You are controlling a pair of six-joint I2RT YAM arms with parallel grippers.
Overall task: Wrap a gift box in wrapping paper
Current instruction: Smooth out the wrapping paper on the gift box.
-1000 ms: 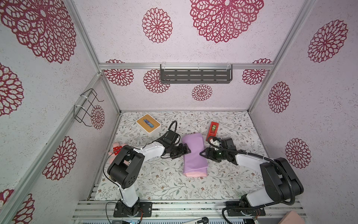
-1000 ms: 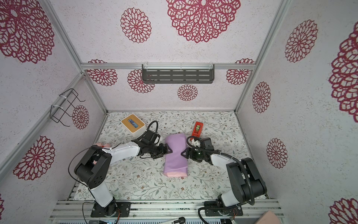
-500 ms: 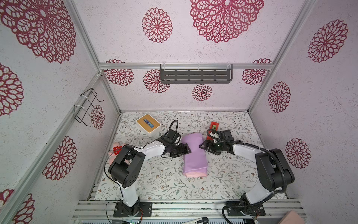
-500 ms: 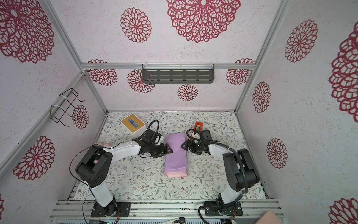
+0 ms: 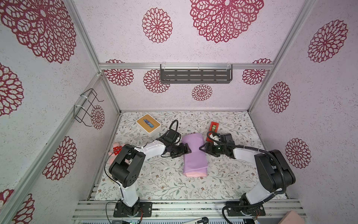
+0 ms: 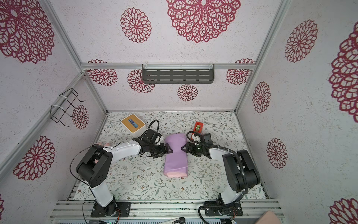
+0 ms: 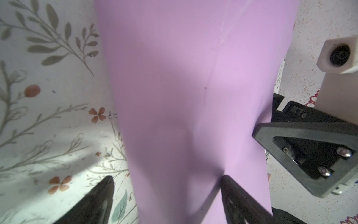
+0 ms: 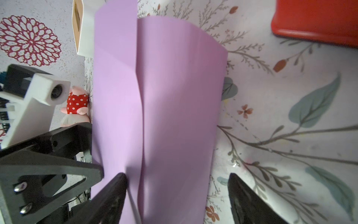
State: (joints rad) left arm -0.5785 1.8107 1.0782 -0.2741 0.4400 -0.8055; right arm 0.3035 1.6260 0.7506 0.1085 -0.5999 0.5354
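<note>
The wrapping paper (image 5: 194, 155) (image 6: 175, 157) lies mid-table as a long lilac bundle, folded over on itself, its pale pink face showing at the near end. The gift box is hidden. My left gripper (image 5: 187, 150) (image 6: 168, 149) is at the bundle's left side and my right gripper (image 5: 202, 148) (image 6: 184, 147) at its right side, facing each other. Both are open. In each wrist view one fingertip touches the top of the paper (image 7: 184, 97) (image 8: 164, 97) and the other hangs over the table beside it, for the left gripper (image 7: 166, 179) and the right gripper (image 8: 176, 176).
A white tissue box with a wooden top (image 5: 148, 125) stands at the back left. A red tape dispenser (image 5: 213, 129) lies just behind my right gripper. A pink plush toy (image 5: 117, 150) sits by the left wall. A grey shelf (image 5: 195, 73) hangs on the back wall.
My right gripper has slid a little toward the back along the bundle's right side, its arm swinging inward. The left gripper and the paper have stayed put.
</note>
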